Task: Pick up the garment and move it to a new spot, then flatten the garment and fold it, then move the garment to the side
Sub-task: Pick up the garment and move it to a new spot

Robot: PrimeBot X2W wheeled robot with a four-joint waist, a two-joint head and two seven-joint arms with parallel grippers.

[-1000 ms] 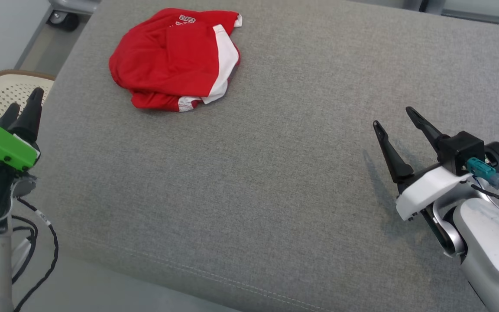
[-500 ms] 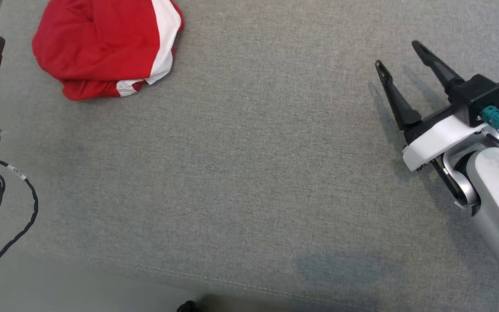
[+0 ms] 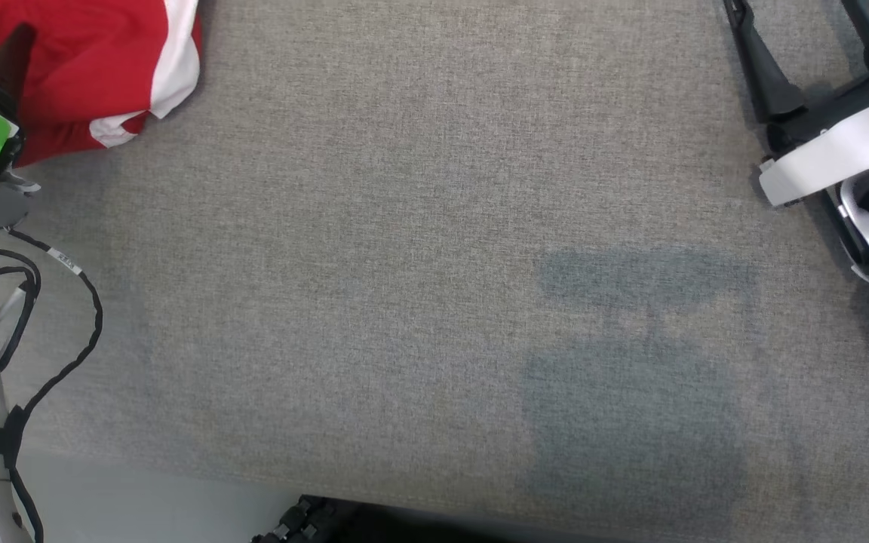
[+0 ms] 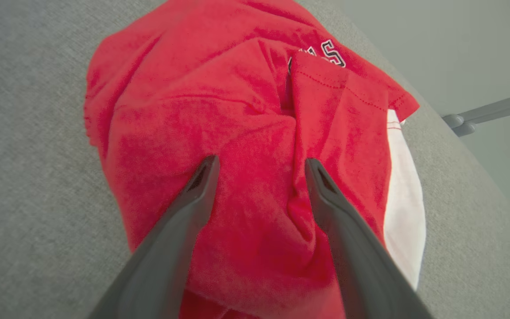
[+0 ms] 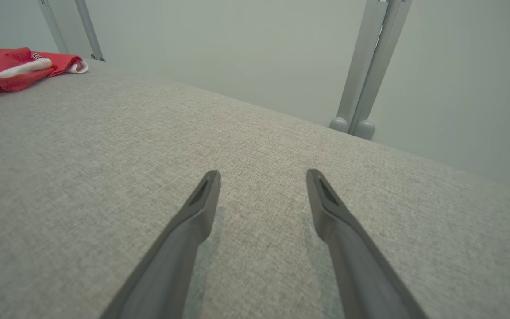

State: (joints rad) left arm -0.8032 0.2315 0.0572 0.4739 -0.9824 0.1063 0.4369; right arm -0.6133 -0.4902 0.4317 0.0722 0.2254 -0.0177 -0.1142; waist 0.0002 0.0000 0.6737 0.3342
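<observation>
The garment (image 3: 87, 60) is a crumpled red shirt with white panels, lying on the grey fabric surface at the top left of the head view. My left gripper (image 4: 259, 164) hangs over its middle, open, its two dark fingers straddling a raised fold of the garment (image 4: 246, 110). I cannot tell whether the tips touch the cloth. One left finger (image 3: 6, 64) shows above the green wrist housing. My right gripper (image 5: 261, 173) is open and empty above bare fabric, far to the right (image 3: 793, 11). From there the garment (image 5: 11, 71) lies far off at the left.
The grey fabric surface (image 3: 434, 264) stretches wide between the arms; its front edge runs along the bottom of the head view. A black cable (image 3: 65, 354) loops off my left arm. Grey metal posts (image 5: 370, 66) stand beyond the far edge. A dark part (image 3: 306, 520) pokes in at the bottom.
The head camera has swung, so the whole picture has shifted up and left. My left gripper has come from beside the surface's edge to over the garment. Both grippers stay open.
</observation>
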